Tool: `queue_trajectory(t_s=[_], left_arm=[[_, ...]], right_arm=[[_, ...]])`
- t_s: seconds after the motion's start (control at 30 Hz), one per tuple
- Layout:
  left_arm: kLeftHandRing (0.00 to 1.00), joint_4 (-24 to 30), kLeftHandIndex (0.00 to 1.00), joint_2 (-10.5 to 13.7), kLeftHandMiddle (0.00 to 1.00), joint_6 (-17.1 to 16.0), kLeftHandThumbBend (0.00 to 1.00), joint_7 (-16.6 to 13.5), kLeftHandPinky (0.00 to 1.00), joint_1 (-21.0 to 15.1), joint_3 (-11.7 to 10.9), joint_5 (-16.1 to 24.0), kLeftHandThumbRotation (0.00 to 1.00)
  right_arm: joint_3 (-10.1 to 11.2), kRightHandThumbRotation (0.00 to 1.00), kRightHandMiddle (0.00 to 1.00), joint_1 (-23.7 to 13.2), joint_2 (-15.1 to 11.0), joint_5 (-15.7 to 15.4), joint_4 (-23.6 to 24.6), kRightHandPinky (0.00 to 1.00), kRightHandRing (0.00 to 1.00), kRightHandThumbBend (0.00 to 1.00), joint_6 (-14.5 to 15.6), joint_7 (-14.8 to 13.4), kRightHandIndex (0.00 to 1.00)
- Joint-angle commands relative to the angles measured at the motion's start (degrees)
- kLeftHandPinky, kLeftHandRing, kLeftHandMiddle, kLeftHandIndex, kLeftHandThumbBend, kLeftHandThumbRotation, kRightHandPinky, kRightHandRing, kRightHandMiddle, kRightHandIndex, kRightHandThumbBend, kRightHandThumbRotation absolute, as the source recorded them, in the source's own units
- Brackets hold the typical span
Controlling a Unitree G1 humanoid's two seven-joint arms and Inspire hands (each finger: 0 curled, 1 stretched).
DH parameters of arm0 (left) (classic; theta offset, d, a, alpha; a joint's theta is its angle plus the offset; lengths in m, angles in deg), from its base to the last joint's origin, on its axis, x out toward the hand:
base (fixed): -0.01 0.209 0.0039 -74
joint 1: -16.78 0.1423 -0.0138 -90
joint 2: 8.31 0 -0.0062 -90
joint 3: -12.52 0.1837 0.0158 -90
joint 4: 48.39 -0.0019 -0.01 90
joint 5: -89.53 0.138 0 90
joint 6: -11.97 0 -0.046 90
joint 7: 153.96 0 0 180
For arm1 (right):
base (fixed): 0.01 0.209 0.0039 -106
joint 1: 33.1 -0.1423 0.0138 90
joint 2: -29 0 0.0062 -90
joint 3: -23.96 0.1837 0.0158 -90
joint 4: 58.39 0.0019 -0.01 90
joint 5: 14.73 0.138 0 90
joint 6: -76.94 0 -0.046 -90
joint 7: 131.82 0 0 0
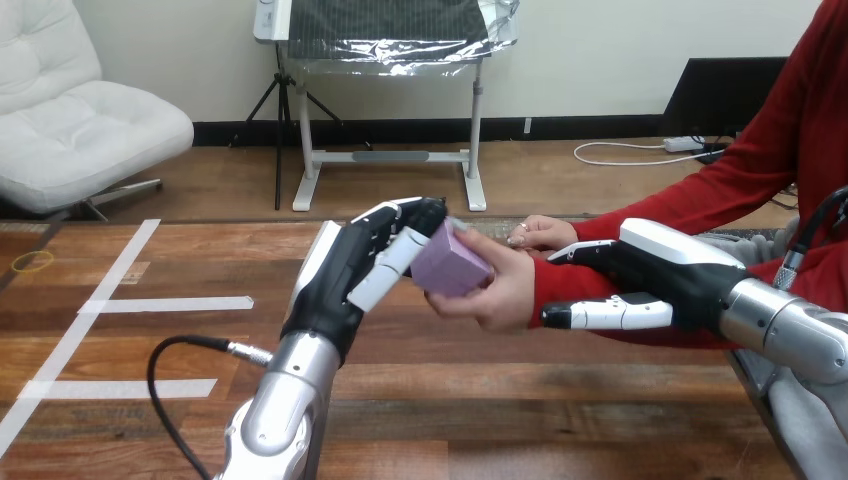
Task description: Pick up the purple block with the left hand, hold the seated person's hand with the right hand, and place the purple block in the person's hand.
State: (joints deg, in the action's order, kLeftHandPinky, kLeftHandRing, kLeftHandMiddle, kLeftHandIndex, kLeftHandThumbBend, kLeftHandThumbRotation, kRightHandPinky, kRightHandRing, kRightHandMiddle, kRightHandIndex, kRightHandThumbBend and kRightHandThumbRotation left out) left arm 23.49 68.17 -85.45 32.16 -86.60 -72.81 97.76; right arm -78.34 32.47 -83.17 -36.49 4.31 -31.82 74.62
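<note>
Left hand (345,275): mine, gripping purple block (452,265), touching person's hand (500,292).
Right hand (650,280): open around person's wrist (560,285).
Risk: if I release early, block drops onto worktop (500,400).

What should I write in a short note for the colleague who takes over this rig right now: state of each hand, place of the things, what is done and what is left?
Left hand: shut on the purple block, held above the table against the person's nearer hand, which also touches it.
Right hand: fingers above, thumb below, open around the person's wrist.
Done: block picked up.
Left: release the block into the person's nearer hand.
</note>
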Motion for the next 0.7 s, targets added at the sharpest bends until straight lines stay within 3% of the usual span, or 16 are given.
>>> queue_trajectory(t_s=[0.0,0.3,0.67], left_arm=[[0.73,4.05,0.72,1.32,0.76,-3.28,0.65,-0.74,0.63,0.08,0.02,0.45,1.00],[0.71,5.50,0.70,2.08,0.74,-4.35,0.62,-0.47,0.62,2.64,-0.24,0.27,1.00],[0.70,8.33,0.70,2.99,0.74,-3.96,0.65,-0.19,0.62,5.70,-0.38,-0.14,1.00]], right_arm=[[0.28,1.00,0.82,-1.24,0.49,1.03,1.65,0.69,0.81,1.00,-1.16,0.49,0.83],[0.40,1.00,0.82,-0.96,0.34,0.40,1.65,0.69,0.81,1.00,-1.20,-0.41,0.83],[0.86,1.00,0.83,-0.22,0.68,-1.24,2.51,0.67,0.81,1.00,-0.14,-3.11,0.86]])
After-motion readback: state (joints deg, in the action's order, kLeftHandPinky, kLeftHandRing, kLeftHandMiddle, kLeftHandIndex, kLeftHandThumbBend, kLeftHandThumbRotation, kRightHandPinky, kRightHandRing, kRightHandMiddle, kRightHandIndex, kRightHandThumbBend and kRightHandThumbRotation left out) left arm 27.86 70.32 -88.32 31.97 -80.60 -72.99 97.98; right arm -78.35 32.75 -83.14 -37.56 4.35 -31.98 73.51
